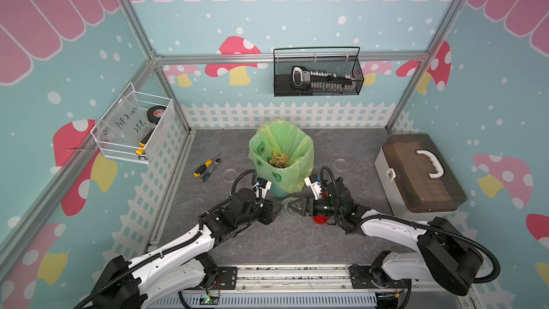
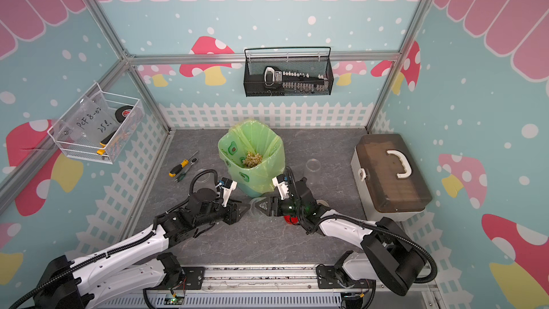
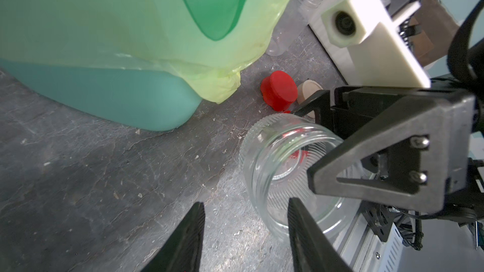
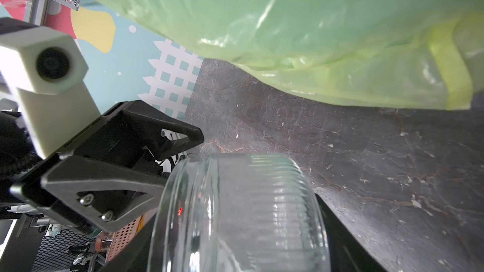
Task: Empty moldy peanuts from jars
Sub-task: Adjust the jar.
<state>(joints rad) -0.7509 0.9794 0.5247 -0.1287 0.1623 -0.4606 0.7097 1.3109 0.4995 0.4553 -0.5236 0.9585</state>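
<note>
A clear empty jar (image 1: 289,207) (image 3: 285,176) with no lid lies on its side just above the table, in front of the bin. My right gripper (image 4: 241,231) (image 1: 298,207) is shut on the jar's mouth and base. Facing the jar's mouth, my left gripper (image 3: 246,202) (image 1: 277,208) stands open, one finger (image 3: 306,231) across the rim and nothing pinched. The moldy peanuts (image 1: 279,159) (image 2: 252,159) lie heaped inside the green-bagged bin (image 1: 306,156). Two more empty clear jars (image 1: 340,164) (image 1: 229,174) stand to either side of the bin.
A red lid (image 3: 279,91) (image 1: 320,220) and a beige lid (image 3: 306,91) lie on the table under the right arm. A toolbox (image 1: 416,173) sits at the right, and a yellow-handled screwdriver (image 1: 205,166) lies at the left. Wire baskets hang on the walls.
</note>
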